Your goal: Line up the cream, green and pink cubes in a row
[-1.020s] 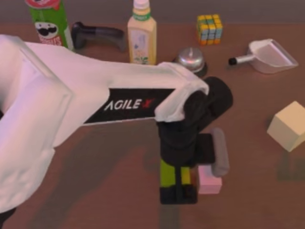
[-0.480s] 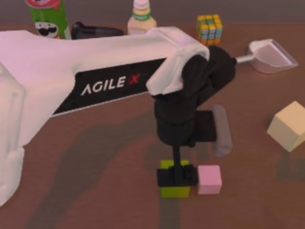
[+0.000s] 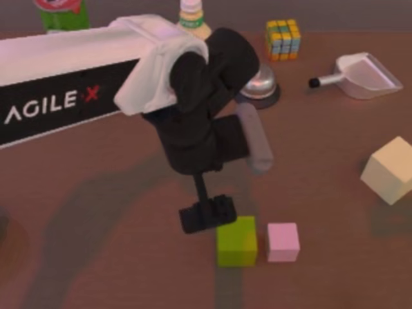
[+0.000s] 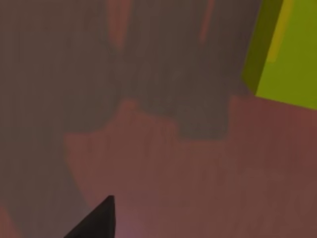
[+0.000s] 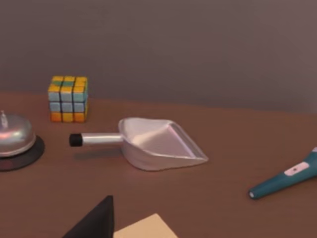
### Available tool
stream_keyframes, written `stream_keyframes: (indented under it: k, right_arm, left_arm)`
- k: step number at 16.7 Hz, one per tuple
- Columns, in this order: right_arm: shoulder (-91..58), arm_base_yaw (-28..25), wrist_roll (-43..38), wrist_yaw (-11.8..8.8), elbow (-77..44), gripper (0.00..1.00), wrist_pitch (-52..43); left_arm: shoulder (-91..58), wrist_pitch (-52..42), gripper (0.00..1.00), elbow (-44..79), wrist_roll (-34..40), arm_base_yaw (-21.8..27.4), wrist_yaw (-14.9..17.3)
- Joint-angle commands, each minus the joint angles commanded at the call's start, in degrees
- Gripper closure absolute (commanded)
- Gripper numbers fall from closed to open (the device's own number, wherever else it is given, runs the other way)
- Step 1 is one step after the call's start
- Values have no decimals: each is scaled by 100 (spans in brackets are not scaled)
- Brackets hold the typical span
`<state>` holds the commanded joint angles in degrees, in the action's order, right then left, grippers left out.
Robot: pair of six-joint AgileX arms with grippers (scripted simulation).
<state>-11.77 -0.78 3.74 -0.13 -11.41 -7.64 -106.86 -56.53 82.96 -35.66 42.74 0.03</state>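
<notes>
My left gripper (image 3: 207, 215) hangs over the table (image 3: 96, 212) just to the left of the green cube (image 3: 236, 241) and slightly to its far side; it grips nothing, and from the views I cannot tell how far its fingers are parted; the left wrist view shows only one dark fingertip (image 4: 96, 220) above bare table, with the green cube (image 4: 287, 54) off to one side. The green cube sits on the table at the near centre; the pink cube (image 3: 283, 242) sits just beside it on the right, apart by a narrow gap, the two roughly level with each other. The cream cube (image 3: 390, 170) rests well apart from the pair, at the right edge of the table and farther back, turned at an angle to them. My right gripper does not appear in the top view; its wrist view shows one dark fingertip (image 5: 94, 220) beside a corner of the cream cube (image 5: 146, 229); beyond lie a scoop (image 5: 148, 144), a puzzle cube (image 5: 68, 98), a bell (image 5: 15, 140) and a teal pen-like tool (image 5: 287, 179). Along the far edge stand a bottle (image 3: 193, 18) and a green can (image 3: 61, 13).
</notes>
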Motion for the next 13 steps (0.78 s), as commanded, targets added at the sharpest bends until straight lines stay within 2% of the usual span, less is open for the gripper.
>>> stream_keyframes:
  k: [3,13]
  right_arm:
    - [-1334,-55,366,8,-1098,0,-758]
    - [-7413,-298,1845,54,-5231,0,-3882]
  left_arm:
    - [1393,690,0,-1136,443,-635,-31]
    - [7431,3627,0,-5958,2378,-3142,-89]
